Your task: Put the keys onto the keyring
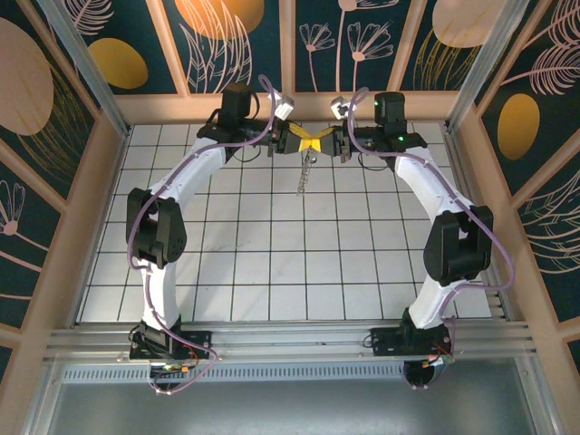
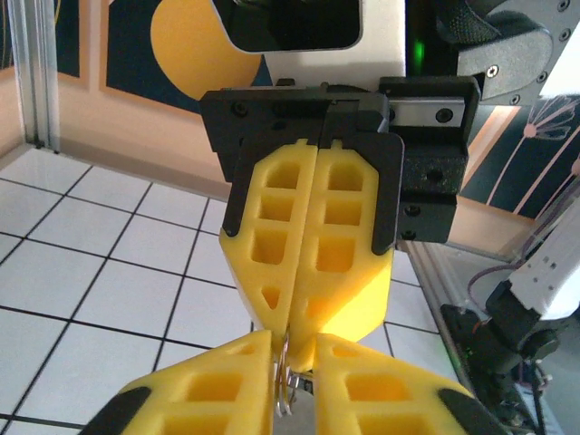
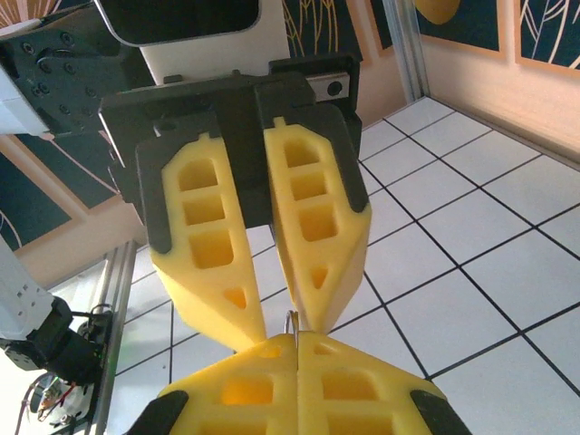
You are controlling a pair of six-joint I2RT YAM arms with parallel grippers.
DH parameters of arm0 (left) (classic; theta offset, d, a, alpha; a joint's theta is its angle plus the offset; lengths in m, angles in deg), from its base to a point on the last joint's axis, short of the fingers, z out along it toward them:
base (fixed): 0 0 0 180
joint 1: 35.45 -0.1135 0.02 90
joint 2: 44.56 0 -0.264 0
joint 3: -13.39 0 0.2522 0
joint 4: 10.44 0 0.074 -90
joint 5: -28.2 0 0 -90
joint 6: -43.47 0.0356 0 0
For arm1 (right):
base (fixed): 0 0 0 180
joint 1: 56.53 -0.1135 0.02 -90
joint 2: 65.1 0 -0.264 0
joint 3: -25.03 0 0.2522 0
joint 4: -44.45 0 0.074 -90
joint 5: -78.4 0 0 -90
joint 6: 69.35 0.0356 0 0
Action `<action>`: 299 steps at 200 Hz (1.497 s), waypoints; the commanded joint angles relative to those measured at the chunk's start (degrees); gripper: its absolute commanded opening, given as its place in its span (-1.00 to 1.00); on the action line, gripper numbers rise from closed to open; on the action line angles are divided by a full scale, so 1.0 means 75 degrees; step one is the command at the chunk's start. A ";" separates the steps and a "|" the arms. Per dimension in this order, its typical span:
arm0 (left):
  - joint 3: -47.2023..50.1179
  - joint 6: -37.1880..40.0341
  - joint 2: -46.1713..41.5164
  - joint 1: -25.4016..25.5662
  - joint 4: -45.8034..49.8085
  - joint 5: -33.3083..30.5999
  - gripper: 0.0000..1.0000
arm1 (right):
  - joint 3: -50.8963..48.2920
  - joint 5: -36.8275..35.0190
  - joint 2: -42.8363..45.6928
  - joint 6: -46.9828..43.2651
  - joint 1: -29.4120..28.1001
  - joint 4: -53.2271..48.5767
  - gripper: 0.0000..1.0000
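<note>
At the left gripper (image 1: 305, 142), the yellow fingers (image 2: 204, 390) are being pressed closed onto the keyring (image 2: 284, 385) above the far middle of the tiled table (image 1: 227, 272). The keys (image 1: 306, 174) are being carried just below it. The same ring is being clamped by the right gripper (image 1: 321, 142), fully shut, tip to tip with the left.

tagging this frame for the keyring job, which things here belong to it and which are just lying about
Job: keyring, pinched by right gripper, left gripper closing on it; key hanging below it.
Not part of it: tiled table, patterned walls, metal rail.
</note>
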 commanded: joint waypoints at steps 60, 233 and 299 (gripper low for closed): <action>0.0119 0.0129 -0.0045 -0.0003 -0.0208 0.0344 -0.76 | 0.0329 0.0141 -0.0066 -0.0151 -0.0063 0.0028 -1.00; 0.0167 0.0714 -0.0090 0.0010 0.0424 0.0672 -0.79 | 0.0339 0.0182 -0.0101 -0.0155 -0.0061 0.0048 -1.00; 0.0188 0.0911 -0.0109 0.0009 0.0623 0.0790 -1.00 | 0.0340 0.0170 -0.0092 -0.0181 -0.0050 0.0008 -1.00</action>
